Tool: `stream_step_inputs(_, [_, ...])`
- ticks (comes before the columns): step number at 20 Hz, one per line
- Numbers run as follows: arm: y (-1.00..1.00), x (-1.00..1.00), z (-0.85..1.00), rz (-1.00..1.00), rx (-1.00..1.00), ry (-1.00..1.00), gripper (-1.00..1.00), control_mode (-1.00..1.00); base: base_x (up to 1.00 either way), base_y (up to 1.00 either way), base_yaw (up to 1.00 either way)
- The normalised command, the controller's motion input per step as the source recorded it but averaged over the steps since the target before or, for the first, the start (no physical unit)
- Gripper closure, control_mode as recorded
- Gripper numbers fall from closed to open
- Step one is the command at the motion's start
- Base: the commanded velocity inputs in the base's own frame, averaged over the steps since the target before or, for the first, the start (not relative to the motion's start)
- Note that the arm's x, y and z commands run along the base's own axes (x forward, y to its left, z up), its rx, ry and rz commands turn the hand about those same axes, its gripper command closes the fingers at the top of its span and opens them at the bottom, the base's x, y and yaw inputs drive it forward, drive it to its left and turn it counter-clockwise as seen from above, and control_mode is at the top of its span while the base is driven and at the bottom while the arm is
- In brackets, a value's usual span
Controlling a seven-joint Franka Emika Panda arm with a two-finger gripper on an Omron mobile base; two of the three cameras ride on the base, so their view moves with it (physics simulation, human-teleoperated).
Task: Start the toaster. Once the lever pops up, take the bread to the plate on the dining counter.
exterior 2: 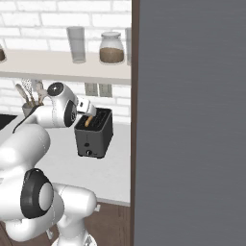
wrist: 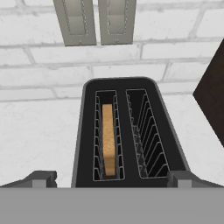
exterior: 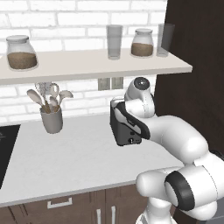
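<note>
utensil pot [exterior: 51, 119]: far left on the worktop [exterior: 74, 162], well apart from the action, no threat here.
fingers [wrist: 112, 178]: spread wide and empty, one tip on each side of the toaster's near end, hovering above it and gripping nothing.
toaster [wrist: 127, 131]: right under the hand, against the brick wall, just below the wall sockets [wrist: 94, 22]; the right base view shows its dark front with the small knob.
bread [wrist: 108, 139]: sitting down in the left slot on edge, right slot bare.
lever: cannot make it out from here, so whether the toaster has started is a guess.
risk, left: going for the slice now, before any pop-up, means pinching wire guides, not bread.
risk, middle: a push that lands on the rim, not the lever, could shove the light toaster back.
risk, right: the dark cabinet side [exterior: 192, 52] stands close; a wide swing of the arm could clip it.
</note>
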Motion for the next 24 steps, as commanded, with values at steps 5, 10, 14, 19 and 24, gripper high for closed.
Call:
stream_step_inputs(5, [0.0, 0.0, 0.0, 0.0, 0.0, 0.0, -1.0, -1.0, 0.0, 0.0, 0.0])
stream_step_inputs(10, [0.0, 0.0, 0.0, 0.0, 0.0, 0.0, -1.0, -1.0, 0.0, 0.0, 0.0])
stream_step_inputs(14, [0.0, 0.0, 0.0, 0.0, 0.0, 0.0, -1.0, -1.0, 0.0, 0.0, 0.0])
stream_step_inputs(19, [0.0, 0.0, 0.0, 0.0, 0.0, 0.0, -1.0, -1.0, 0.0, 0.0, 0.0])
stream_step_inputs(24, [0.0, 0.0, 0.0, 0.0, 0.0, 0.0, -1.0, -1.0, 0.0, 0.0, 0.0])
